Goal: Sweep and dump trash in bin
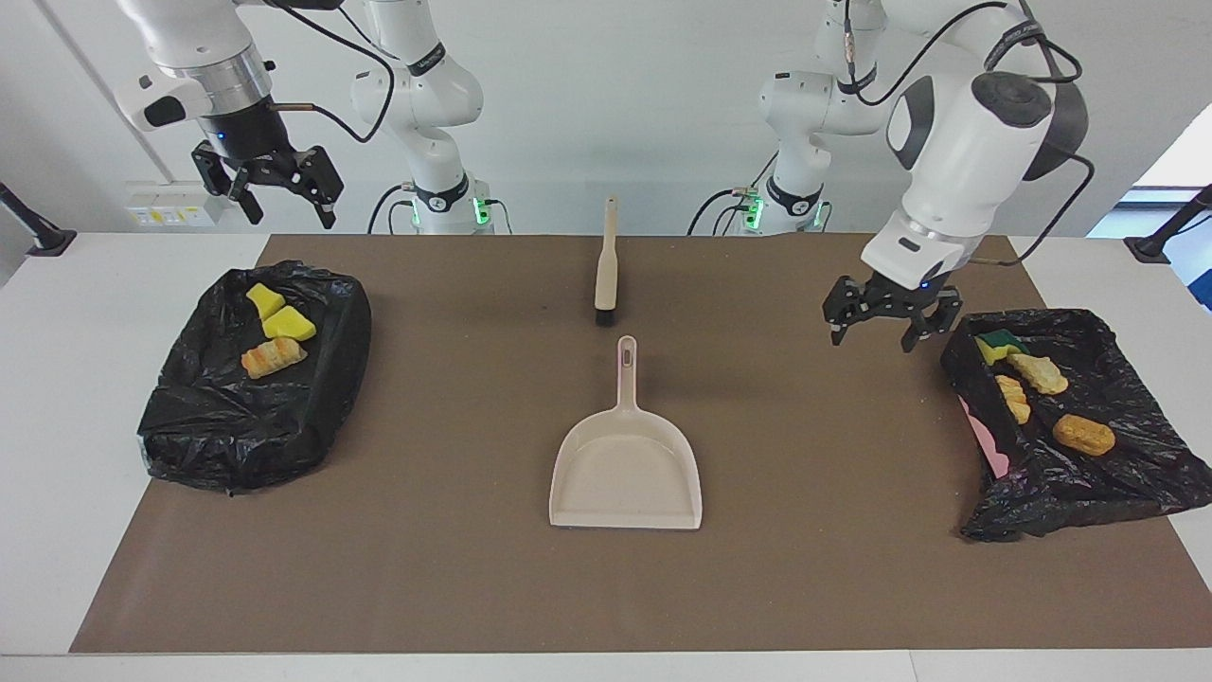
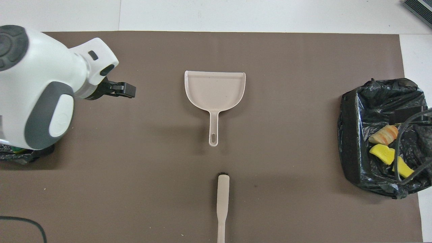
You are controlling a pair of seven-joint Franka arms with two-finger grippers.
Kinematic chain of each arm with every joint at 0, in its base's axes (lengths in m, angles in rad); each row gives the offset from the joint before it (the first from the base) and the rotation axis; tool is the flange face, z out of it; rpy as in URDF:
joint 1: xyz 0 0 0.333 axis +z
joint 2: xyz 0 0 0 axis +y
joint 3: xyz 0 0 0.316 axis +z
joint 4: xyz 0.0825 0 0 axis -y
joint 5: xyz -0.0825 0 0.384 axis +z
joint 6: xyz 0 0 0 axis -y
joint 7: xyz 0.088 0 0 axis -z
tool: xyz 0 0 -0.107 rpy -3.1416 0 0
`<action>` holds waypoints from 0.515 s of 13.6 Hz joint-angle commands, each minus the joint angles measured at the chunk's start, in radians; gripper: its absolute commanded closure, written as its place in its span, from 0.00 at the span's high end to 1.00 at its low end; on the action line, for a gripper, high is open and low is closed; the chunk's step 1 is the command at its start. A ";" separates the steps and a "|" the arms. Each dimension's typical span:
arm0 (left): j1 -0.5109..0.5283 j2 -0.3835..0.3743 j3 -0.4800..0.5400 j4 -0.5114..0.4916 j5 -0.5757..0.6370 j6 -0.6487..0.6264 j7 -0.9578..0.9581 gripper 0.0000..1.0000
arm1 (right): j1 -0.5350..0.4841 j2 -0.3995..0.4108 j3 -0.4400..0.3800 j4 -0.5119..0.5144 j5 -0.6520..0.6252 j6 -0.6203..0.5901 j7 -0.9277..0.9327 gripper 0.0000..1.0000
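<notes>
The trash lies in two black-bagged bins. The bin at the right arm's end holds two yellow sponge bits and a bread piece. The bin at the left arm's end holds several bread pieces and a green-yellow sponge. The beige dustpan lies empty mid-mat. The brush lies nearer the robots than the dustpan. My left gripper is open and empty, raised over the mat beside its bin. My right gripper is open and empty, raised over the other bin.
A brown mat covers most of the white table. In the overhead view, the dustpan, brush, the right arm's end bin and my left gripper show. The left arm covers most of its bin.
</notes>
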State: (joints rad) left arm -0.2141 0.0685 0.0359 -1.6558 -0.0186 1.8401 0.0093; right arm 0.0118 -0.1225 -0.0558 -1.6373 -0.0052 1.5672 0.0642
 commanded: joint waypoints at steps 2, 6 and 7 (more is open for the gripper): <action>0.065 -0.062 0.001 0.071 0.014 -0.154 0.078 1.00 | -0.009 -0.006 0.004 0.002 0.014 -0.006 -0.034 1.00; 0.107 -0.050 0.001 0.256 0.011 -0.384 0.153 1.00 | -0.009 -0.006 0.004 0.002 0.014 -0.007 -0.034 1.00; 0.108 -0.049 0.001 0.267 0.012 -0.409 0.155 1.00 | -0.009 -0.006 0.002 0.004 0.014 -0.006 -0.034 1.00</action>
State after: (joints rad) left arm -0.1147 -0.0050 0.0445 -1.4566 -0.0182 1.4994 0.1462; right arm 0.0118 -0.1225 -0.0558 -1.6372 -0.0052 1.5672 0.0642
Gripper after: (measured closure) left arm 0.000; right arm 0.000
